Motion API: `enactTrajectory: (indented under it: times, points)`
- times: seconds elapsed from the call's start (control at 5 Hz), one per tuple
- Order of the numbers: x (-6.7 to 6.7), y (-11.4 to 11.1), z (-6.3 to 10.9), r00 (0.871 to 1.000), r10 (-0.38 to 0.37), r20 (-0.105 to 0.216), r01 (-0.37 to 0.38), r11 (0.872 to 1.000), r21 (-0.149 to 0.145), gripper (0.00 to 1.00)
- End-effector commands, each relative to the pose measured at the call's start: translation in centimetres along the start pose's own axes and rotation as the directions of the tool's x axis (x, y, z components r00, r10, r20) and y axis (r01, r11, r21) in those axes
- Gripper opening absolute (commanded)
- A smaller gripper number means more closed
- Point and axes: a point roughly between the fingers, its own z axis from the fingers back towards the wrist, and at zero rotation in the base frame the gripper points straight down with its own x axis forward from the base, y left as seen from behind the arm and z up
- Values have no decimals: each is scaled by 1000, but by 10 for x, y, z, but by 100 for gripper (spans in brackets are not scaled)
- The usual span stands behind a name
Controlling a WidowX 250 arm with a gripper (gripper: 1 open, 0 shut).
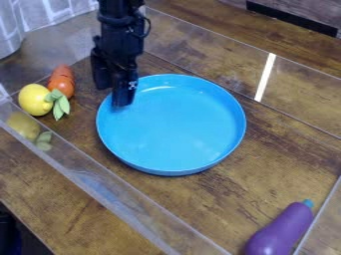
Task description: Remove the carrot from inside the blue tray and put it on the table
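The carrot, orange-red with a green top, lies on the table just left of the blue tray. Nothing is in the tray. My gripper points down at the tray's upper-left rim, right of the carrot and apart from it. Its jaws stand open with nothing between them.
A yellow lemon with a green leaf sits next to the carrot, towards the front left. A purple eggplant lies at the front right corner. Clear plastic edging runs along the table's front edge.
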Motion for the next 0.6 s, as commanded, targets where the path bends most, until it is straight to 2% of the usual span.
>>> enactTrajectory:
  times: [0.0,0.4]
  points:
    - [9,-2,30,996,-19,84,15,998,55,100]
    - [14,-3,22,996,-26,87,22,998,55,100]
